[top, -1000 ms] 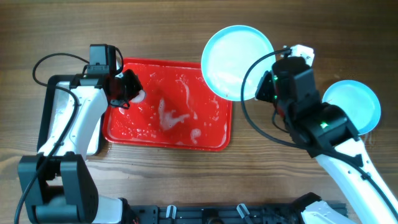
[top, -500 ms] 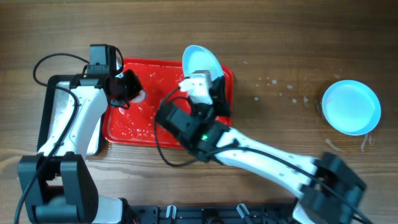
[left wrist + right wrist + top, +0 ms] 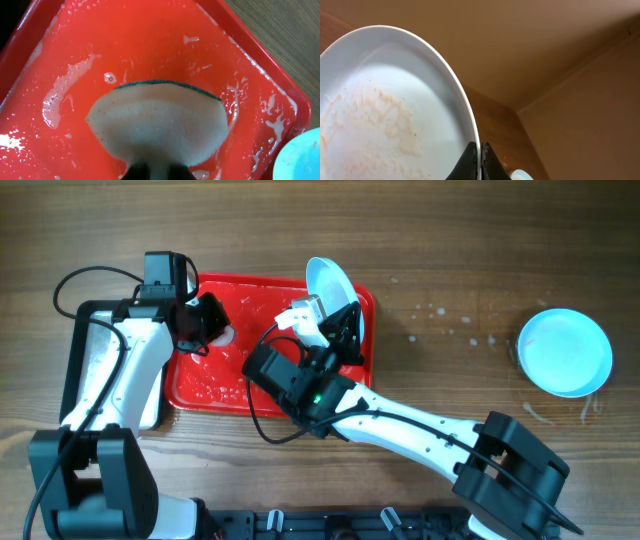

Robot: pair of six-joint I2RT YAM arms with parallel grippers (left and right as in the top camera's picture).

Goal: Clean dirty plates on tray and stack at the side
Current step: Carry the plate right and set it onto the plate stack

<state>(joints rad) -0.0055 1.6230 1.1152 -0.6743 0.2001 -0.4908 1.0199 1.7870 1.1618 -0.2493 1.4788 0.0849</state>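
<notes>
Right now my right gripper (image 3: 480, 161) has its jaws pressed together on the rim of a pale blue plate (image 3: 385, 110), pinching that thin edge between them. The plate's face carries faint reddish smears. Seen from overhead, this plate stands tilted up on edge above the far right corner of the red tray (image 3: 215, 395) rather than lying flat. My left gripper (image 3: 152, 172) has its jaws squeezed on a sponge (image 3: 160, 125), a pale pad with a dark green backing. The sponge bulges out from the pinch over the tray's wet floor near its far left corner; whether it touches the floor I cannot tell. Foamy streaks and droplets lie across the tray. A second plate (image 3: 565, 352) lies flat on the table (image 3: 450, 240), well apart from the tray and toward the table's right edge, with droplets on the wood between them. A black-rimmed metal pan (image 3: 70, 370) sits just beside the tray's left edge, partly under my left arm.
</notes>
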